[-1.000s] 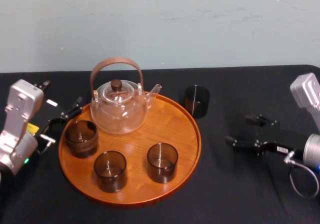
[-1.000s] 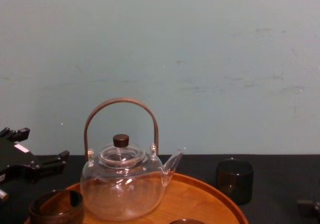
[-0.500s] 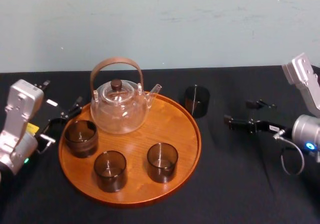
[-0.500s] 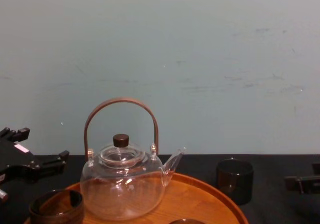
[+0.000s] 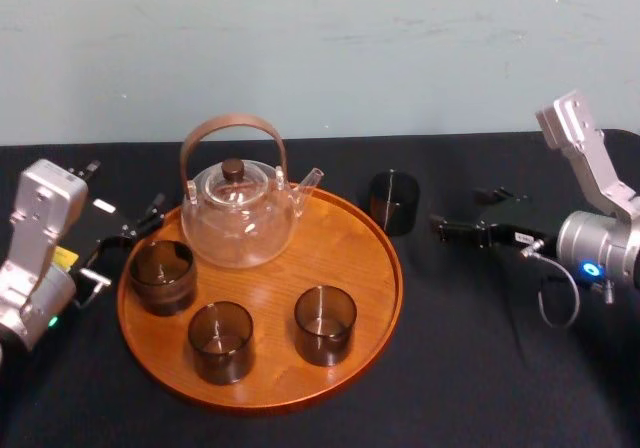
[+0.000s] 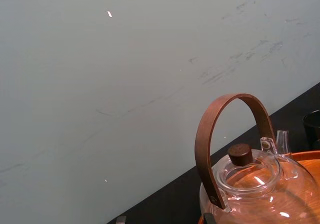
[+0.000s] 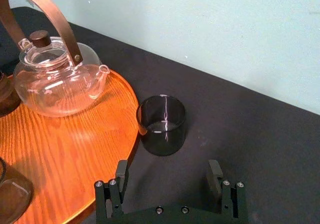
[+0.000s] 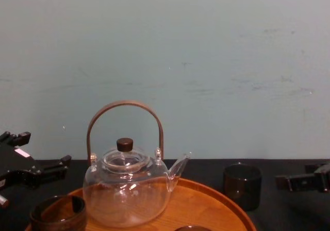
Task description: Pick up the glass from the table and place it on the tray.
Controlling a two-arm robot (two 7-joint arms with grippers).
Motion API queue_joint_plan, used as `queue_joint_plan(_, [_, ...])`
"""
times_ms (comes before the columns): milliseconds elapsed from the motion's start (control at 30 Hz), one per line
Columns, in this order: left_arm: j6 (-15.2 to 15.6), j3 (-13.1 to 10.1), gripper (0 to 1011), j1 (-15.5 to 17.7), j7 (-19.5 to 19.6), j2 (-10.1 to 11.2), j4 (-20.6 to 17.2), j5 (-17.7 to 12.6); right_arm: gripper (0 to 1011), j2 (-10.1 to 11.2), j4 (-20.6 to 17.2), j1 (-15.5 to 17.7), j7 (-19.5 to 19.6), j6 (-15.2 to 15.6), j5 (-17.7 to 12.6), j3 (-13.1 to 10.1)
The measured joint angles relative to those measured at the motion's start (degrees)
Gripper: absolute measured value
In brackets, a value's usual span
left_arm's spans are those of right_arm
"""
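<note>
Right arm: extended over the table [image 5: 470, 368] from the robot's right, wrist raised, forearm angled down toward the centre. Right gripper [image 5: 457, 210] held level, aimed at the glass [image 5: 394, 202] and moving toward it, apart from it. Fingers [image 7: 120, 173] spread wide, wider than the glass, with nothing held. In the right wrist view the glass [image 7: 161, 125] was seen ahead of the gap between the two fingers.

Left arm: parked at the table's left edge, beside the tray [image 5: 345, 243]. Left gripper [image 5: 120, 193] was pointed toward the teapot [image 5: 238, 213], fingers parted and empty.

Glass: dark, smoky, straight-sided, upright, empty. It was set on the table just beside the tray's far right rim, off the tray, a little to the right of the teapot's spout.

Tray: round, wooden, low-rimmed, laid flat at mid-table. Upon it were noted the clear teapot with brown hoop handle and dark knob, at the far left, and three other glasses [image 5: 220, 341] along the left and near parts. The far right part was left bare.

Obstructions: bare table was seen between fingers and glass; the tray rim was close on the glass's left.

Background: pale wall [image 5: 400, 48].
</note>
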State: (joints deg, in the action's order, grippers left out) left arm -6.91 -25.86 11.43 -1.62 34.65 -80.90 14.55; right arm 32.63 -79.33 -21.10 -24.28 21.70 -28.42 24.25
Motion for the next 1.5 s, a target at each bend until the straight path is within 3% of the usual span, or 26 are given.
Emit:
queue_joint_plan(800, [0.00,0.00,1001,0.00,0.00,0.00,0.00,0.00,1002,-5.77,9.36,-7.45,-1.56,-1.40,5.67,2.78])
queue_joint_plan(1500, [0.00,0.00,1001,0.00,0.00,0.00,0.00,0.00,1002,-9.37,15.12,-10.71,-3.32,-1.76,8.60,3.58])
